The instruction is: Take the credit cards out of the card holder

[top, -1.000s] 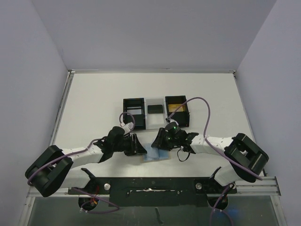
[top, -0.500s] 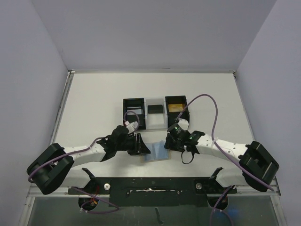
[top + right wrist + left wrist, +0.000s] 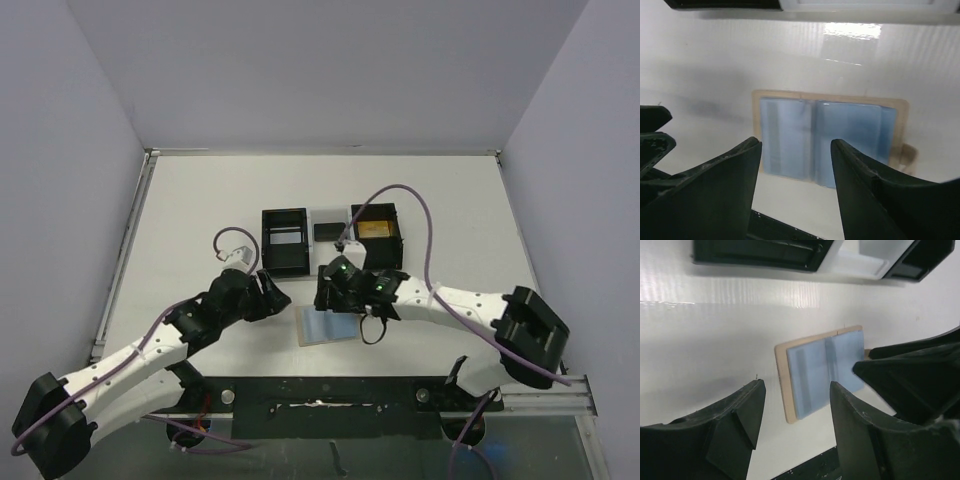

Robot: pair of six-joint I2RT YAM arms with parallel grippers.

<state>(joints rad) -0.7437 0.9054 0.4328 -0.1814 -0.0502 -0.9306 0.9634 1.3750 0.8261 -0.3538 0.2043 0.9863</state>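
The card holder (image 3: 328,325) lies opened flat on the table (image 3: 200,200), close to its near edge and about midway between its left and right edges, with 2 blue-grey panels facing up. The left gripper (image 3: 268,296) hangs just beside the holder's left edge and the right gripper (image 3: 325,293) at its far edge. Both have their jaws parted and hold nothing. The opening step looks done. No card lies loose beside the holder, so pulling the cards out seems not yet begun. I cannot tell whether the panels hold cards.
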